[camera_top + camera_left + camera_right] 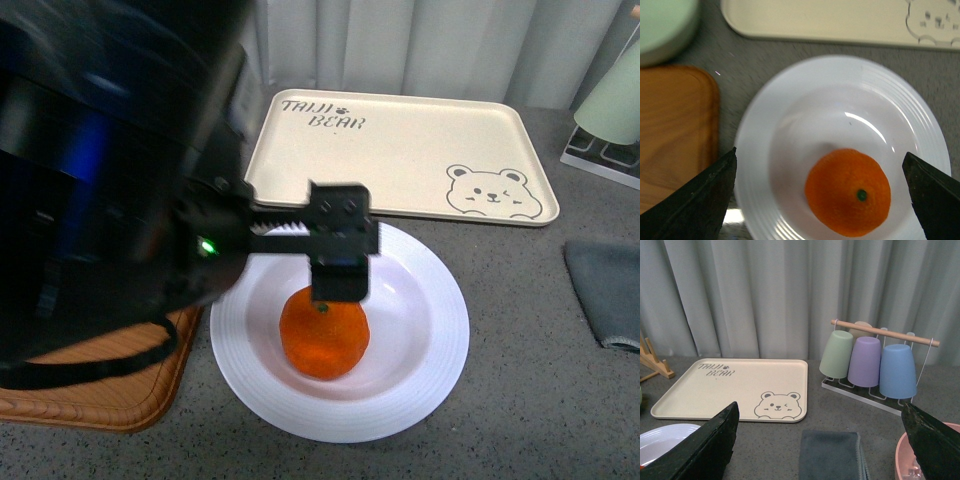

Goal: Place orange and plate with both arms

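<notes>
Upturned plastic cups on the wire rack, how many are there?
4: a pale green plastic cup, a purple cup and a blue cup side by side in front, and a beige cup partly hidden behind them. Others may be hidden.

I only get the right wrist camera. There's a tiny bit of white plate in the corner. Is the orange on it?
Observer: Yes, the orange sits in the hollow of the plate.
Operator: Where's the other arm?
Observer: The left gripper hangs just above the orange, wide open, not touching it.
Operator: What's next to the plate that I can't see?
Observer: A wooden tray lies close beside it, on the robot's left.
</notes>
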